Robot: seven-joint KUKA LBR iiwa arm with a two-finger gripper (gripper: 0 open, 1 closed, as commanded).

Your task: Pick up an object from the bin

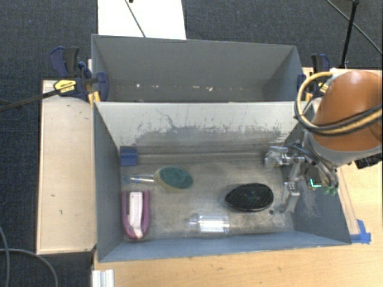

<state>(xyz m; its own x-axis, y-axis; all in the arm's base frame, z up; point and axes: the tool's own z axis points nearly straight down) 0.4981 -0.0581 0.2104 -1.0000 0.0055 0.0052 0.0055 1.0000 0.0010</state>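
My gripper (291,190) hangs low at the right end of the bin, close to the right wall. Just to its left a flat black oval thing (249,197) lies on the bin floor, apart from the gripper by a small gap. A clear plastic bottle (208,223) lies on its side near the front wall, left of and below the black oval. Nothing shows in the gripper.
A green round brush with a pale handle (172,178) lies mid-left. A pink and purple thing (136,213) rests in the front left corner, and a small blue block (128,156) sits by the left wall. The arm's orange cover and cables hang over the right rim.
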